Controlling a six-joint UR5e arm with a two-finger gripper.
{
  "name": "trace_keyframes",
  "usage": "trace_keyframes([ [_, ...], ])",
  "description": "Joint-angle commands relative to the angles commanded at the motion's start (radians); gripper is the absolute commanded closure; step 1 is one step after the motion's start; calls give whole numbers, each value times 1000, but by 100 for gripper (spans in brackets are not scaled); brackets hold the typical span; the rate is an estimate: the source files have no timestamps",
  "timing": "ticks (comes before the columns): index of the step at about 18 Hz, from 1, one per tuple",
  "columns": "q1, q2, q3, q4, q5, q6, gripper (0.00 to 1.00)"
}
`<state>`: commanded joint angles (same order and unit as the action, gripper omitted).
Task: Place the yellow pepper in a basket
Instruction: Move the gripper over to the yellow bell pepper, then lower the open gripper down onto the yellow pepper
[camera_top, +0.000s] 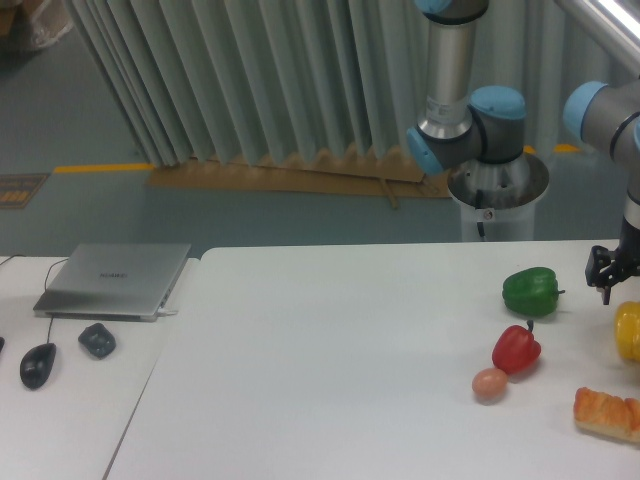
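Observation:
The yellow pepper (629, 332) lies on the white table (330, 360) at the far right, cut off by the frame edge. My gripper (632, 292) hangs just above it and is partly out of frame. Only its left finger (602, 272) shows, dark and pointing down, above and left of the pepper's top and apart from it. That finger stands well off the wrist's axis, so the gripper reads as open, with nothing held. No basket is in view.
A green pepper (530, 290), a red pepper (516, 349) and a small peach-coloured egg (489, 383) lie left of the yellow one. An orange crusty bread piece (607, 414) sits in front. At far left are a laptop (113, 279), a mouse (37, 364) and a dark lump (97, 340).

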<state>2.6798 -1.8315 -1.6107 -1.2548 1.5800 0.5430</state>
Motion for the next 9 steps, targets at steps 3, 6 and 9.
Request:
trace_keyframes([
  [3, 12, -2, 2, 2, -2, 0, 0],
  [6, 25, -23, 3, 12, 2, 2, 0],
  [9, 29, -37, 0, 34, 15, 2, 0],
])
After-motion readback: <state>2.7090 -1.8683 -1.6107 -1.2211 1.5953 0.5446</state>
